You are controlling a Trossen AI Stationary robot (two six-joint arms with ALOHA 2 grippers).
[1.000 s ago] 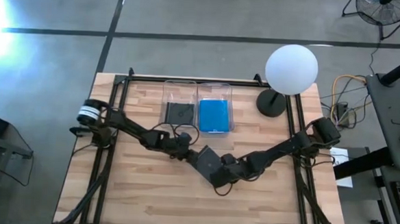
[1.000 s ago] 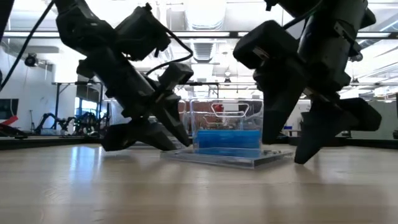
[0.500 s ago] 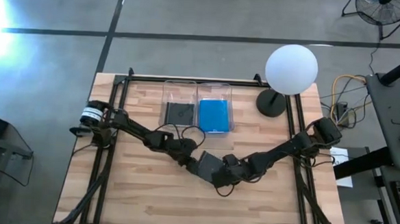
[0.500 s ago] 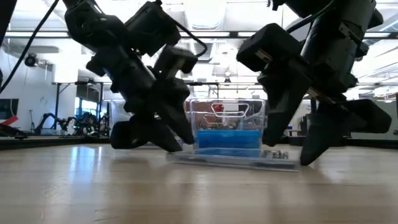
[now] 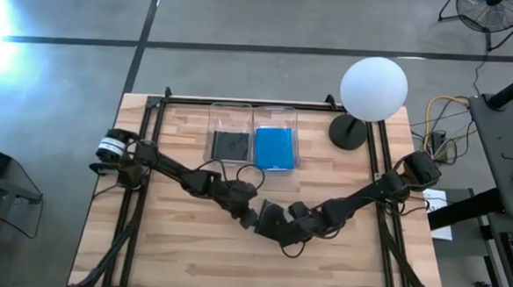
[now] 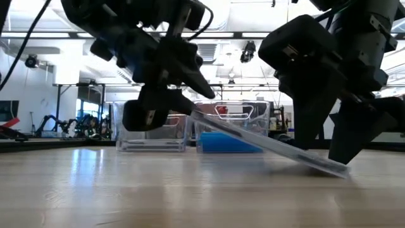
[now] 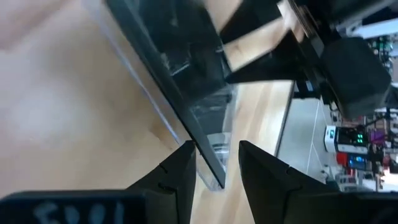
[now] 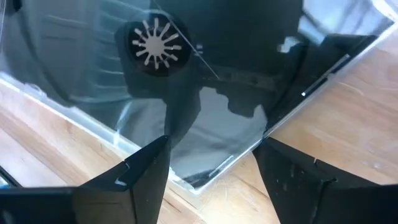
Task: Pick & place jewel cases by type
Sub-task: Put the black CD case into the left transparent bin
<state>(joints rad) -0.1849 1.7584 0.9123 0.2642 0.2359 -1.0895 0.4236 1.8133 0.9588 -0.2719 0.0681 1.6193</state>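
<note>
The left tool [image 7: 216, 163] pinches the raised edge of a dark jewel case [image 6: 266, 142], its far edge down on the desk [image 5: 180, 254] between the right tool's [image 8: 211, 163] spread fingers; I'd lift it level toward the black-case bin [image 5: 230, 140], with open boards between.

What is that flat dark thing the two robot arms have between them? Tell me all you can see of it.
It is a thin, dark jewel case with clear plastic edges and a round disc hub inside. It is tilted: the left gripper pinches its raised edge, while its low edge meets the wooden table by the open right gripper.
</note>
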